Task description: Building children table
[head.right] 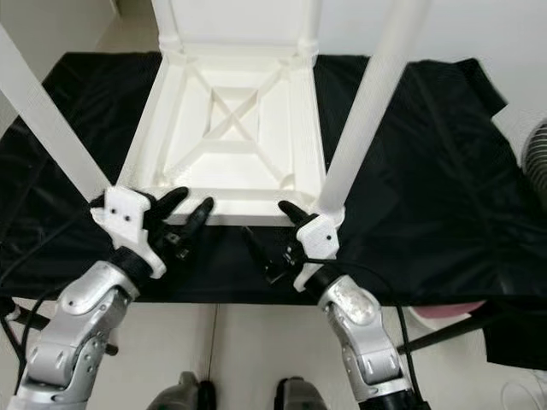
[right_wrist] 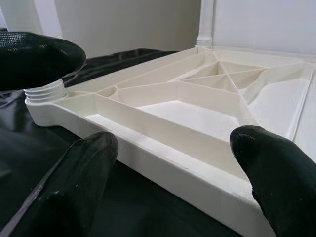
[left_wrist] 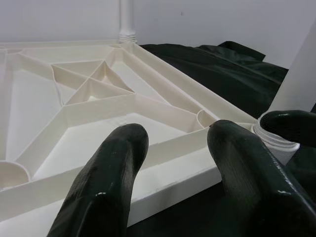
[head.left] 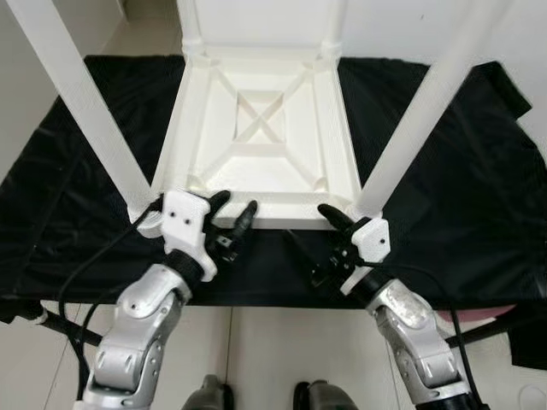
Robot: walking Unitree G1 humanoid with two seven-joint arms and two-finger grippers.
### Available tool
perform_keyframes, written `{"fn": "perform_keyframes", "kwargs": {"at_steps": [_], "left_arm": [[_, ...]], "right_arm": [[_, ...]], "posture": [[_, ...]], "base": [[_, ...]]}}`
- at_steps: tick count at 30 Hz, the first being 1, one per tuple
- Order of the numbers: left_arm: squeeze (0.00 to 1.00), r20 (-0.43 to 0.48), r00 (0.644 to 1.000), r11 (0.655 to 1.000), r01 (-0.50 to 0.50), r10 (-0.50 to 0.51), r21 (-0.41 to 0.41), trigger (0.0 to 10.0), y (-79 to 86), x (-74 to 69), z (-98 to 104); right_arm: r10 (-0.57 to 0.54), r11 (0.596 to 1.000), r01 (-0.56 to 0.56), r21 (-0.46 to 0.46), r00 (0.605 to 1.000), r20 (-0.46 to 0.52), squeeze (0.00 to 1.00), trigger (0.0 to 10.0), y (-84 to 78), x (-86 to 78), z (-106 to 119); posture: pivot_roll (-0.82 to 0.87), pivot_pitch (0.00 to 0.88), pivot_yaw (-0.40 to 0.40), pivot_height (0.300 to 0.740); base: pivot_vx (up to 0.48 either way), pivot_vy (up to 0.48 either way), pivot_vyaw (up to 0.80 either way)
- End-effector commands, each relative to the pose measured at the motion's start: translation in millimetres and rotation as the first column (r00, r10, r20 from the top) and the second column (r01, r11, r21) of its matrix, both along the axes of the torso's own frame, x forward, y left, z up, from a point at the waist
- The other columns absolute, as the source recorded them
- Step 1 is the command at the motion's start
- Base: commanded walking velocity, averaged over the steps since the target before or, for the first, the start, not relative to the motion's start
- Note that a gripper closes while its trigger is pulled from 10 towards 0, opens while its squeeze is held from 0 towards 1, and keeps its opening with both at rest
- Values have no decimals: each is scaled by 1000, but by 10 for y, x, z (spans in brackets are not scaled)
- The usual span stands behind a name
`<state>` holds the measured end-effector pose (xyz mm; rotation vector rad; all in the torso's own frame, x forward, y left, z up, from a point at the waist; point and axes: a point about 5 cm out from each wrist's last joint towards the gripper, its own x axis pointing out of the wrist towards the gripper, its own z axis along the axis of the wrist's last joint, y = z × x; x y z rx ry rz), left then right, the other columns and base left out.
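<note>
1. Legs are running out of the top of the head views: the near-left leg (head.left: 81, 98) and near-right leg (head.left: 419, 115) are both cut off at the frame edge, and only the stubs of the two far legs are showing. How far the near legs are screwed into their corner sockets cannot be told.
2. Lying upside down on a black cloth (head.left: 444, 196) is the white plastic tabletop (head.left: 256, 128), its underside facing up. The cloth is looking thin, glossy and wrinkled, and it is draping over the near edge of whatever is supporting it.
3. Raised ribs are crossing the tabletop's underside in an X around a small central square, inside a shallow rim. A ridged, threaded collar is showing where the leg meets the corner in the right wrist view.
4. The left gripper (head.left: 232, 215) is sitting at the tabletop's near edge by the near-left corner, its two rounded black fingers (left_wrist: 111, 182) spread apart with the rim showing between them; whether they are touching the rim cannot be told.
5. The right gripper (head.left: 329, 243) is sitting by the near-right corner, fingers wide apart and clamping nothing, the upper fingertip (head.left: 332, 215) right at the rim and the other finger low over the cloth.
</note>
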<state>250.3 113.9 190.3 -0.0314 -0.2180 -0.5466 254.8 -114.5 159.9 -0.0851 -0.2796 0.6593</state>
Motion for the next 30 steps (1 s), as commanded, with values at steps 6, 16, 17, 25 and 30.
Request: {"fn": "perform_keyframes", "kwargs": {"at_steps": [6, 16, 17, 25, 30], "left_arm": [[0, -24, 1000, 1000, -16, 17, 6, 10000, 34, 12, -49], [0, -27, 1000, 997, -12, 14, 73, 10000, 54, 27, -98], [0, -27, 1000, 997, -12, 14, 73, 10000, 54, 27, -98], [0, -45, 999, 976, -11, 21, 216, 10000, 175, 190, -207], [0, -59, 998, 968, -13, 29, 251, 10000, 210, 339, -214]], "right_arm": [[21, 1000, -21, 0, 1000, 1, 0, 10000, 30, -7, -3], [-3, 998, 6, -65, 999, 43, 0, 10000, -8, 4, 24], [-3, 998, 6, -65, 999, 43, 0, 10000, -8, 4, 24], [-133, 983, 143, -113, 986, 98, 1000, 10000, -160, -88, -51], [-139, 981, 152, -123, 984, 108, 1000, 10000, -285, -184, -66]], "posture": [[-4, 139, 15, 740], [-7, 161, 9, 740], [-7, 161, 9, 740], [-28, 163, 45, 740], [-40, 171, 71, 740]], "base": [[0, 0, 0], [0, 0, 0], [0, 0, 0], [0, 0, 0], [0, 0, 0]]}}
